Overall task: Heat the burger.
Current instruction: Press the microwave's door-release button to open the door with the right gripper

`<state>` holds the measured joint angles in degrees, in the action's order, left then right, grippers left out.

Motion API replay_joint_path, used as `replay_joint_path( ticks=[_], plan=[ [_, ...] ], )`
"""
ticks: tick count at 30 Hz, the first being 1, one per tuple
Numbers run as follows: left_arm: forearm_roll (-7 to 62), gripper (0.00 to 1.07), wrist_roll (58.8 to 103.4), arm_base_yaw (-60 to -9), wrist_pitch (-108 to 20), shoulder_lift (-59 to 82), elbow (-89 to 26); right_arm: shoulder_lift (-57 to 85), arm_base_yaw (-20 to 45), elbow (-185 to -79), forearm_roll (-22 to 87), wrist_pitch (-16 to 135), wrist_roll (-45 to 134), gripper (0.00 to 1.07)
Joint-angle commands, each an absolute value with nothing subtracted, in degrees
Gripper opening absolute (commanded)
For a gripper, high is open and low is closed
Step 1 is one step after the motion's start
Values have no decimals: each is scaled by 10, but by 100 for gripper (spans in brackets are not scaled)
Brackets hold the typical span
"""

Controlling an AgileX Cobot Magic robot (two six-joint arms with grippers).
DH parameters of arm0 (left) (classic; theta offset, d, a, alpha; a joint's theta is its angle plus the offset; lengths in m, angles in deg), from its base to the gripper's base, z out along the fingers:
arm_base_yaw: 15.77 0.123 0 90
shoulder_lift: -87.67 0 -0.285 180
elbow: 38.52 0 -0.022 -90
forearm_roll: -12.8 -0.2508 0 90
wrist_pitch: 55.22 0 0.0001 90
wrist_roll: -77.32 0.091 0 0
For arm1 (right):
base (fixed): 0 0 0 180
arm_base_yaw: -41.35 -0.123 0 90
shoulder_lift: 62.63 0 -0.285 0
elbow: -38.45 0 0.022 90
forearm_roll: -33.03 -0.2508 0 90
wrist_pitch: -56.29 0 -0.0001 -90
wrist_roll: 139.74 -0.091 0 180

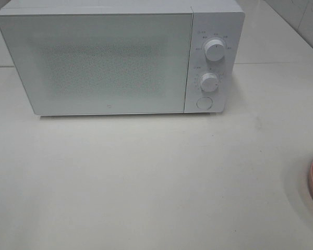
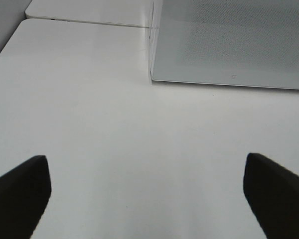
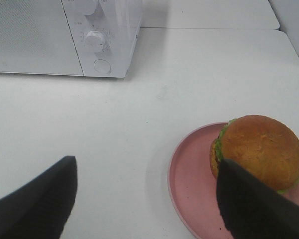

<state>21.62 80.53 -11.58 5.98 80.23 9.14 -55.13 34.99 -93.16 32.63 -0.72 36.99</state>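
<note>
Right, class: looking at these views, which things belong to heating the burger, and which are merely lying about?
Belongs to the job: tall burger with golden-brown bun and green lettuce; white box-shaped microwave, door shut; its two white round dials.
Just lying about: pink round plate, merely carrying the burger; second white table behind the microwave.

Left gripper (image 2: 145, 164): two matte black fingers (image 2: 20, 194), flat, wedge-shaped, blunt squared tips. Right gripper (image 3: 147, 164): same black fingers (image 3: 37, 204), broad, tapered, slightly rounded edges.
</note>
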Motion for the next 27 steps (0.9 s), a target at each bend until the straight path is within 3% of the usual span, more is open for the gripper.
replay_joint_path(
  ticks=[1,27],
  plan=[
    [219,98,804,-115,61,812,91,-563,352,-941,323,11,380,75],
    [219,98,804,-115,61,812,91,-376,352,-944,322,158,375,75]
  ],
)
